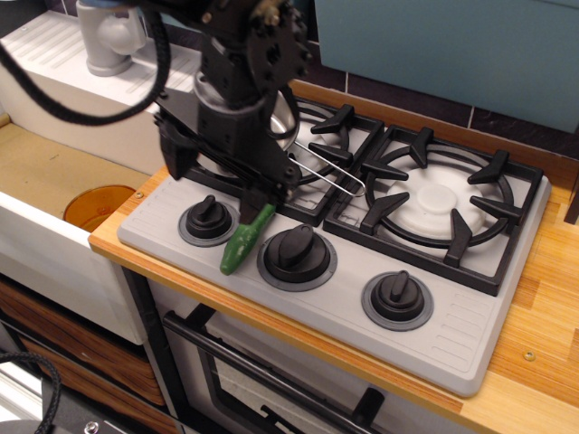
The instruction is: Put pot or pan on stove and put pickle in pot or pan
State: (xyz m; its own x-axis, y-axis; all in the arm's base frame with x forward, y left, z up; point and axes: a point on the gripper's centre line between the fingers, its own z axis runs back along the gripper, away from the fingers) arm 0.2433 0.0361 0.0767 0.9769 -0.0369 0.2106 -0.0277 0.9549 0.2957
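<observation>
the stove [470, 344] was seen lying on a wooden counter [543, 362], with two black grates and three black knobs along its front edge. the pan [288, 122] was set on the left grate [339, 145], mostly hidden behind the black arm [240, 81]; only part of its shiny rim and its thin wire handle [330, 176], stretched toward 4 o'clock, could be made out. the pickle [244, 240] was found on the grey stove surface between the left knob [208, 217] and the middle knob [297, 251], lying slantwise with its upper end toward 1 o'clock. the gripper [262, 201] was lowered right at the pickle's upper end, which was covered by it; whether the jaws were apart or closed on the pickle could not be told, as they were dark and hidden against the grate. the right grate [439, 203] was seen at 3 o'clock from the pan. a sink [54, 172] with an orange disc [95, 206] in it was placed at 9 o'clock from the stove, and a grey tap [109, 36] stood behind it.
</observation>
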